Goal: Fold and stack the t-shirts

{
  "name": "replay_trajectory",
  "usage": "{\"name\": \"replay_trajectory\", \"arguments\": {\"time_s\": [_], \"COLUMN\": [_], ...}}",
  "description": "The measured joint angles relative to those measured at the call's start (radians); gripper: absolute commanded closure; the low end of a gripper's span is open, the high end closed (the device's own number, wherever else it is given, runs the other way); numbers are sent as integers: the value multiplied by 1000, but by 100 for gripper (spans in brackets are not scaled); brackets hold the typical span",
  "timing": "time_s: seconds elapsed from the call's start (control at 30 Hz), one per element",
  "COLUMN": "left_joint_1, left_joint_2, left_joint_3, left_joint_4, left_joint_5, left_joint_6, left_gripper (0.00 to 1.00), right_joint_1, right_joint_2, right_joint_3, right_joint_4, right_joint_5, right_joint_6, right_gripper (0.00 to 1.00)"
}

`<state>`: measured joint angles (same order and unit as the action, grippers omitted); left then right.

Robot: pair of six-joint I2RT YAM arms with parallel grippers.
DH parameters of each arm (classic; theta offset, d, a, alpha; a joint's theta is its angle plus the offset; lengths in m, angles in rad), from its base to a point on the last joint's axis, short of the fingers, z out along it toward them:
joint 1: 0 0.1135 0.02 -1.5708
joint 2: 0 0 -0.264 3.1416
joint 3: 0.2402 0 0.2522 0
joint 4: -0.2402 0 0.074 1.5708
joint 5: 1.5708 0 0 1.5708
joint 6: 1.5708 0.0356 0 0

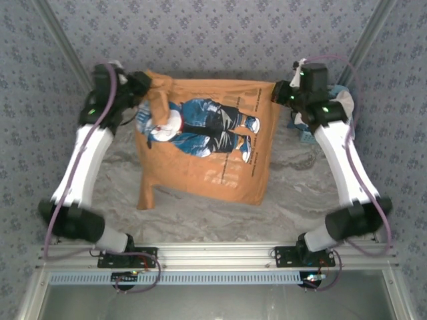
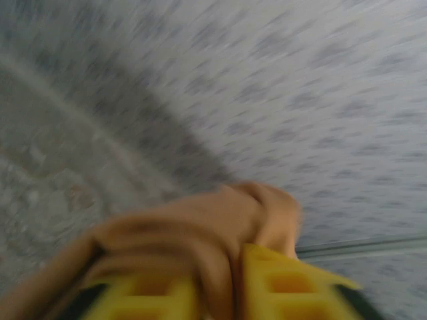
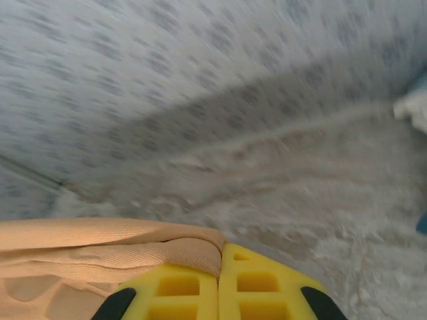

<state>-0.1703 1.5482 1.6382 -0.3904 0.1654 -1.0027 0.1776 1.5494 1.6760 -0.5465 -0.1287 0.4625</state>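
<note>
The tan-orange t-shirt (image 1: pixel 200 167) with its blue, white and black print is stretched between both grippers at the far side of the table, and its lower part swings out in the air above the marble top. My left gripper (image 1: pixel 141 85) pinches a bunched corner of the t-shirt (image 2: pixel 200 220) between its yellow fingers (image 2: pixel 293 287); that wrist view is blurred. My right gripper (image 1: pixel 275 93) is shut on the opposite corner, with the cloth (image 3: pixel 100 247) clamped at its fingertips (image 3: pixel 253 280). A white t-shirt (image 1: pixel 347 101) shows partly behind my right arm.
A light blue basket (image 1: pixel 303 133) stands at the far right by the patterned wall, mostly hidden by my right arm. Patterned walls close in the table on three sides. The near half of the marble table (image 1: pixel 200 220) is bare.
</note>
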Motion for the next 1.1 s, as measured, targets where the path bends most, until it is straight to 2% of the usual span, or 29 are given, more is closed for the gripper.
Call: {"name": "replay_trajectory", "arguments": {"time_s": [0.07, 0.13, 0.23, 0.3, 0.43, 0.53, 0.63, 0.7, 0.87, 1.0, 1.1], "left_joint_1": [-4, -13, -30, -37, -11, 66, 182, 230, 243, 263, 275], "left_joint_2": [203, 338, 388, 330, 95, -65, -116, -96, -28, -14, -10], "left_joint_3": [56, 102, 78, 3, -233, -409, -529, -550, -487, -425, -396], "left_joint_4": [-34, -92, -193, -213, -283, -342, -395, -413, -421, -417, -418], "left_joint_5": [41, 44, 41, 47, 48, 37, 27, 22, 8, -10, -26], "left_joint_6": [-4, 20, 52, 64, 86, 103, 119, 124, 127, 119, 119], "left_gripper": [34, 25, 25, 26, 32, 37, 40, 41, 45, 45, 45], "right_joint_1": [-33, -52, -57, -47, 10, 85, 189, 268, 440, 497, 491], "right_joint_2": [151, 265, 341, 330, 217, 137, 122, 149, 336, 510, 568], "right_joint_3": [8, 16, 10, -6, -121, -230, -301, -317, -247, -150, -137], "right_joint_4": [1, -6, -50, -68, -64, -63, -55, -45, -16, -24, -51], "right_joint_5": [-11, -8, 17, 37, 65, 63, 57, 37, -27, -84, -106], "right_joint_6": [20, 26, 41, 46, 67, 108, 163, 192, 234, 258, 288], "right_gripper": [48, 42, 41, 41, 43, 45, 47, 48, 52, 52, 52]}}
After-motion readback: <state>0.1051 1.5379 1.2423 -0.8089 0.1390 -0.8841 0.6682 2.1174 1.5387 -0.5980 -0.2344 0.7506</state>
